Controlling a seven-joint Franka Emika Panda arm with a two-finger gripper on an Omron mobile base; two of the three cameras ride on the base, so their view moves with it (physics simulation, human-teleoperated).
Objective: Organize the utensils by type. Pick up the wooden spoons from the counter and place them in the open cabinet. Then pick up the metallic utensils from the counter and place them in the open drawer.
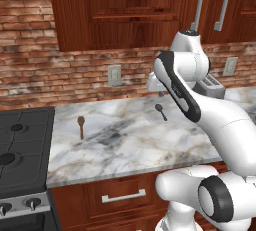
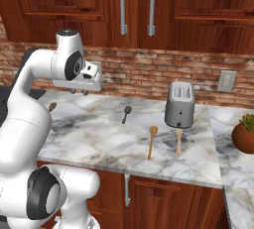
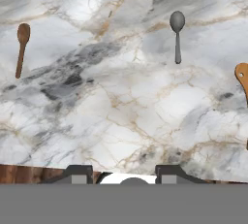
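From the left base view, a dark wooden spoon [image 1: 81,126] lay near the counter's [image 1: 125,145] stove-side end and the metal spoon [image 1: 160,111] nearer the back edge, both handles running toward the front edge, under a brick wall and wood cabinets. From the right base view, the gripper [image 2: 79,92] hung above the counter's back edge with nothing in it, two paler wooden spoons [image 2: 152,141] lying before the toaster [image 2: 179,105], handles frontward. In the hand view its tips [image 3: 80,174] stood partly apart and empty, the dark spoon off to the upper left.
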